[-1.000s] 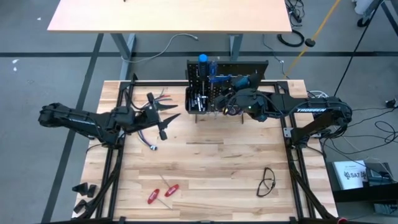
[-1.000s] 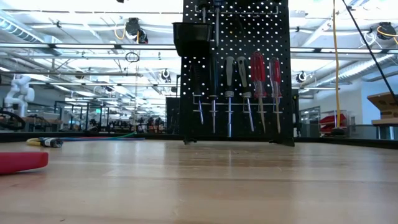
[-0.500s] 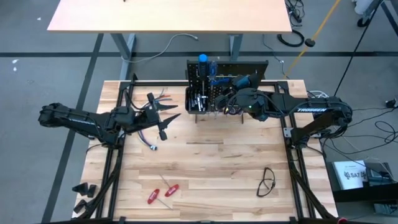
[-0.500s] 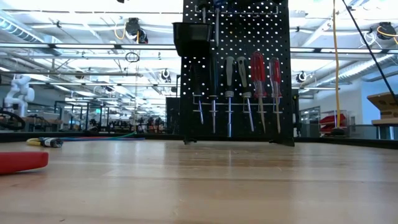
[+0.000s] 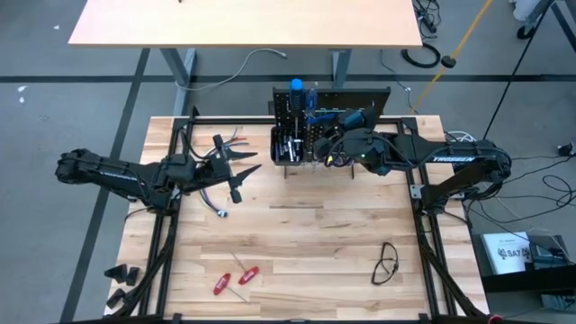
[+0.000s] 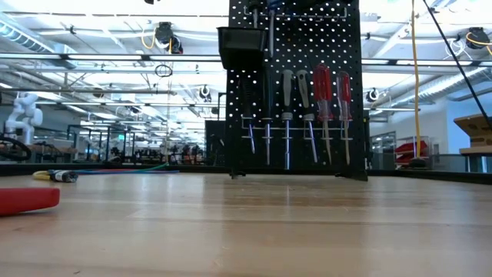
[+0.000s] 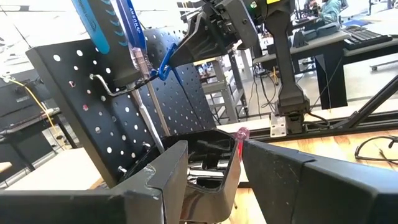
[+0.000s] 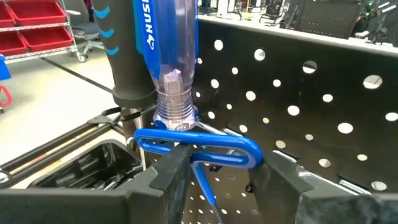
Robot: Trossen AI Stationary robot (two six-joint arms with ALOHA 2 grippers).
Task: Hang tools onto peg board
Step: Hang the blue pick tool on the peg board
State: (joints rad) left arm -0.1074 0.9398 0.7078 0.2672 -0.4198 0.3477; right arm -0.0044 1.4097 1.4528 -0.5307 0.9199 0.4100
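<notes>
Black upright perforated peg board [image 6: 296, 92] stands at surface's far edge, small black bin [image 6: 240, 48] on front. Red-handled screwdrivers [image 6: 330, 88] and grey-handled ones [image 6: 295, 88] hang in a row. Two red-handled tools [image 5: 234, 278] lie near the front-left corner.

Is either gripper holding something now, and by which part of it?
The right gripper holds nothing yet; its open fingers are around the looped end of a blue bent-metal tool, at the black perforated peg board. The left gripper holds nothing; its fingers stand apart.
</notes>
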